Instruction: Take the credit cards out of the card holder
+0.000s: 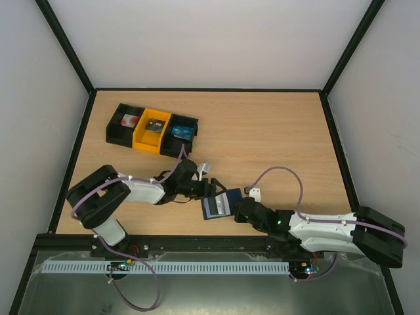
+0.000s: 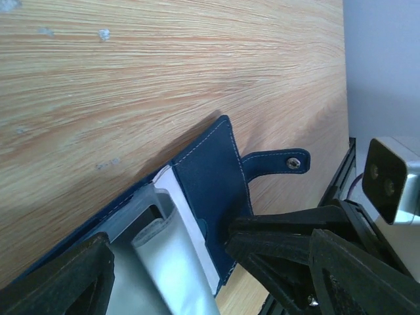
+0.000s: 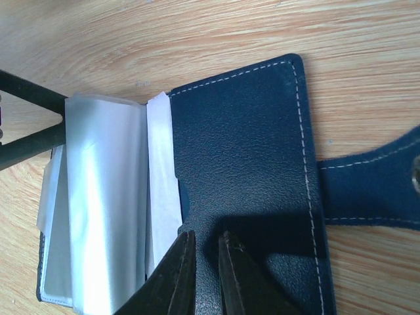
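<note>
At table (image 1: 275, 131) front, holder (image 1: 216, 205) open: right gripper (image 3: 207, 252), nearly closed, pins flap (image 3: 249, 164); left gripper (image 2: 190, 282), spread wide, straddles sleeves (image 3: 105, 197). Extraction pending; next: pinch a card edge.

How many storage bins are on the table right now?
3, in a row at the far left of the table: the left black bin with something red and white inside, the yellow bin in the middle, the right black bin. None looks hidden.

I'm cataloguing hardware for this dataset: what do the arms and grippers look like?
The left arm and right arm are black with white shells, a lilac cable looping along each. The left gripper and right gripper are mostly black.
</note>
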